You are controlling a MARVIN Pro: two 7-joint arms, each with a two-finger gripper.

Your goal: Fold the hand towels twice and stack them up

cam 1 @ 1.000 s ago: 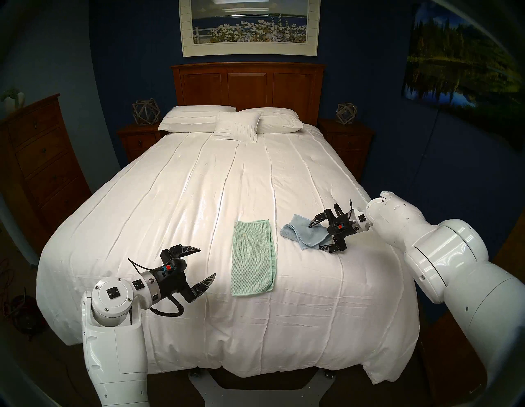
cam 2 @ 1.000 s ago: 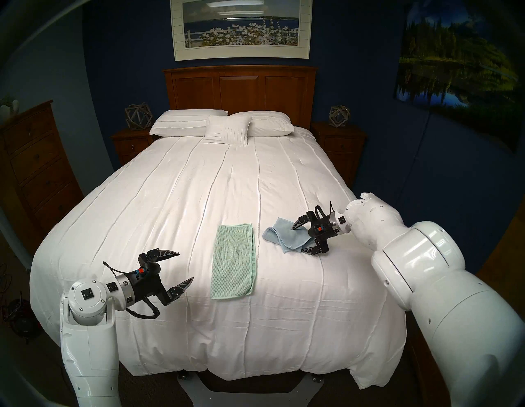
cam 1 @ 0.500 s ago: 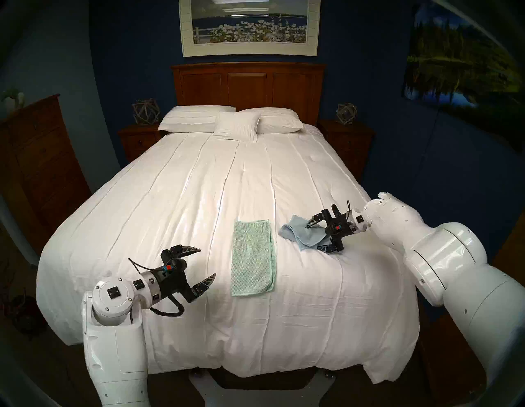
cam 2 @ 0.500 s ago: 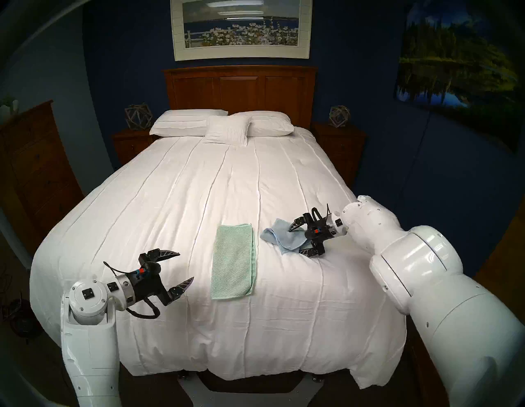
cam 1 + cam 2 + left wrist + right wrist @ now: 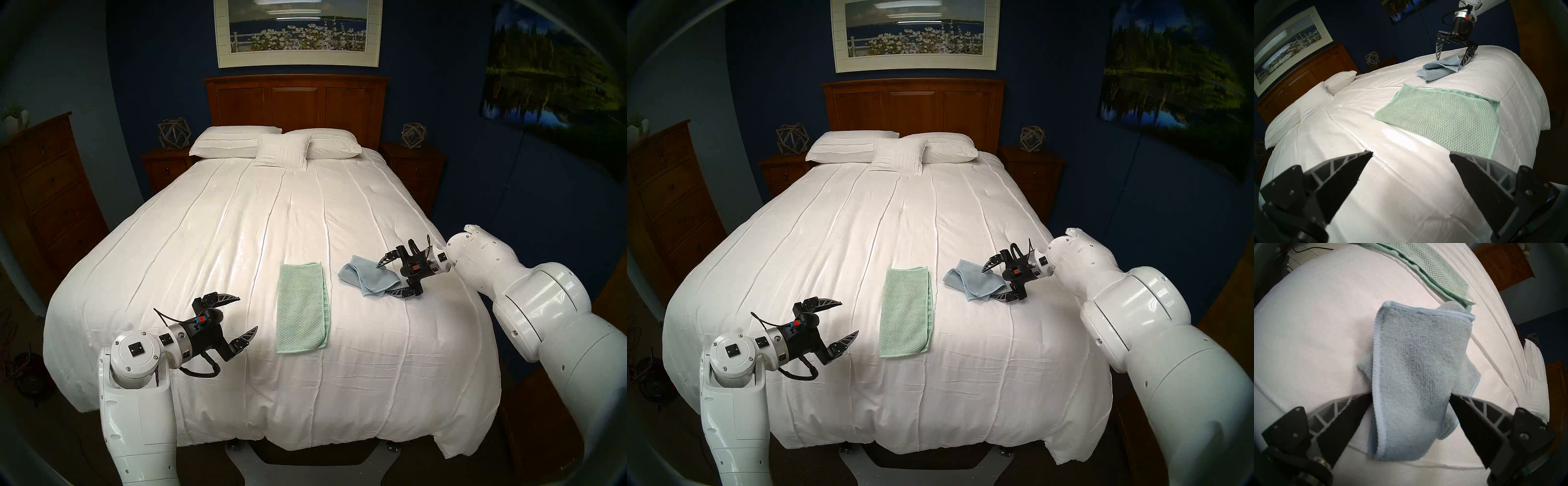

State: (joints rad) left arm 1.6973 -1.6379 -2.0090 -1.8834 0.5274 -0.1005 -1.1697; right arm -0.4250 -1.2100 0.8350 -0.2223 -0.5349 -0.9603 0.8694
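Two hand towels lie on the white bedspread (image 5: 210, 258). The mint green waffle towel (image 5: 302, 309) (image 5: 906, 310) (image 5: 1440, 118) (image 5: 1440, 270) lies flat, folded into a long rectangle at the middle front. The light blue plush towel (image 5: 368, 276) (image 5: 973, 280) (image 5: 1439, 68) (image 5: 1417, 361) lies loosely folded and rumpled to its right. My right gripper (image 5: 385, 281) (image 5: 988, 285) (image 5: 1449, 62) (image 5: 1410, 395) is open, one finger on each side of the blue towel's right end. My left gripper (image 5: 247, 314) (image 5: 850, 318) (image 5: 1410, 153) hovers open and empty, left of the green towel.
Three white pillows (image 5: 283, 146) lie against the wooden headboard (image 5: 295, 101) at the far end. Nightstands (image 5: 166, 166) (image 5: 412, 166) flank the bed, and a tall wooden dresser (image 5: 47, 190) stands at the left. The bed's front edge drops off just before my base.
My right gripper first pushed slightly left over the blue towel, then drew back to the right. The blue towel shifted a little right with it. The left arm has not moved.
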